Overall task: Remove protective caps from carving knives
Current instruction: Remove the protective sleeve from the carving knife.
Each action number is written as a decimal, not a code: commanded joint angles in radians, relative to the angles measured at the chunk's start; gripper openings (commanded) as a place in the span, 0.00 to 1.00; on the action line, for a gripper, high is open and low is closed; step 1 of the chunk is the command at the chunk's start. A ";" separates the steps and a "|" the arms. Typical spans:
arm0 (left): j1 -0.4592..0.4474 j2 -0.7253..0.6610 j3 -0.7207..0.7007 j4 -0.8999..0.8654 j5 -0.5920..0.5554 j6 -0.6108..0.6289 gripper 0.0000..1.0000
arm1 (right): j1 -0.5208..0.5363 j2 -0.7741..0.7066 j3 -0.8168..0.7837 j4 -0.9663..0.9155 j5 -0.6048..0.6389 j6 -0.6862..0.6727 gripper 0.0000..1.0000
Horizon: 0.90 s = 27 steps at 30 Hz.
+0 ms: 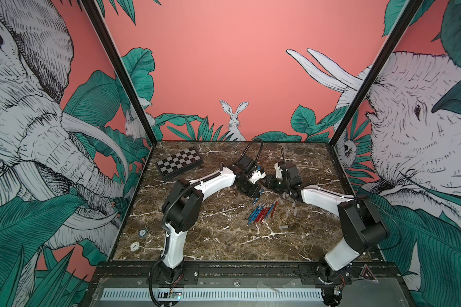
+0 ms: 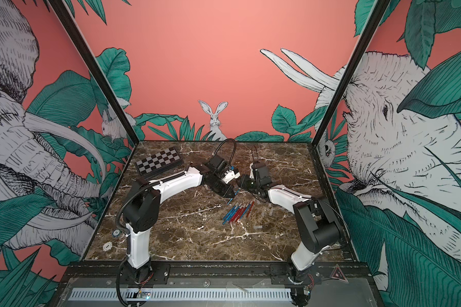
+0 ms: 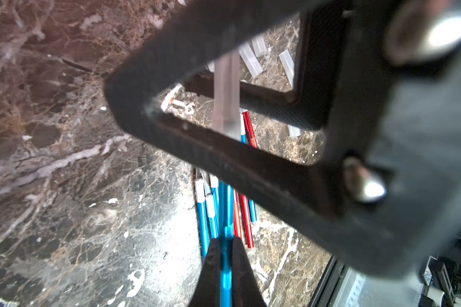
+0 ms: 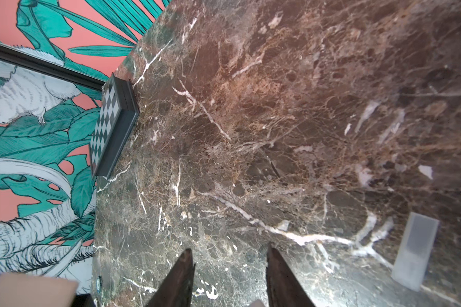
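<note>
- The left end effector (image 3: 225, 247) is clenched on a blue carving knife (image 3: 226, 207), gripping its handle. The shaft runs out ahead of its tips toward the right end effector (image 4: 229, 247).
- The protective cap (image 3: 225, 90) on that knife is a blurred clear tube at the end farthest from the left end effector. It shows through the frame of the right end effector's finger.
- The right end effector's jaws stand apart, with bare counter (image 4: 277, 133) between the tips. Whether they touch the cap yet cannot be told.
- To pull well, I judge the right jaws should close squarely on the tube alone, not on the metal collar.
- The left grip should stay firm, and the draw should run straight along the knife's axis, so the blade neither scrapes the cap nor levers it sideways.
- The other carving knives (image 1: 262, 211), blue and red, lie bundled on the counter just below the left end effector.
- Loose caps (image 3: 250, 62) lie scattered beyond the bundle, and one loose cap (image 4: 415, 252) lies near the right end effector's tips.
- No writing is legible. Two small round discs (image 1: 142, 233), near the counter's front left corner, carry marks too small to read.
- A red warning triangle (image 1: 367, 273), by the right arm's base, shows a symbol and no readable words. No brand name shows on the arms or knives.
</note>
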 commanded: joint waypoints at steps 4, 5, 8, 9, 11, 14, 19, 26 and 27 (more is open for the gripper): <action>-0.003 -0.042 0.017 -0.002 0.012 -0.004 0.01 | 0.009 -0.009 -0.001 0.047 0.023 0.021 0.32; -0.004 -0.040 0.017 -0.003 0.012 -0.004 0.01 | 0.009 -0.013 -0.003 0.048 0.026 0.021 0.29; -0.004 -0.034 0.019 -0.004 0.014 -0.004 0.01 | 0.011 -0.021 -0.008 0.045 0.036 0.025 0.21; -0.004 -0.034 0.020 -0.005 0.015 -0.005 0.01 | 0.011 -0.022 -0.009 0.043 0.037 0.025 0.18; -0.005 -0.030 0.022 -0.008 0.017 -0.004 0.01 | 0.011 -0.024 -0.010 0.035 0.047 0.025 0.15; -0.007 -0.027 0.028 -0.018 0.019 0.002 0.01 | 0.010 -0.026 -0.012 0.027 0.065 0.026 0.13; -0.014 -0.021 0.027 -0.041 0.006 0.020 0.01 | 0.010 -0.023 -0.013 0.025 0.079 0.035 0.12; -0.021 -0.025 -0.004 -0.053 -0.003 0.033 0.00 | 0.009 -0.025 -0.021 0.010 0.129 0.056 0.12; -0.023 -0.026 -0.006 -0.056 -0.004 0.034 0.00 | 0.007 -0.026 -0.018 0.005 0.133 0.056 0.11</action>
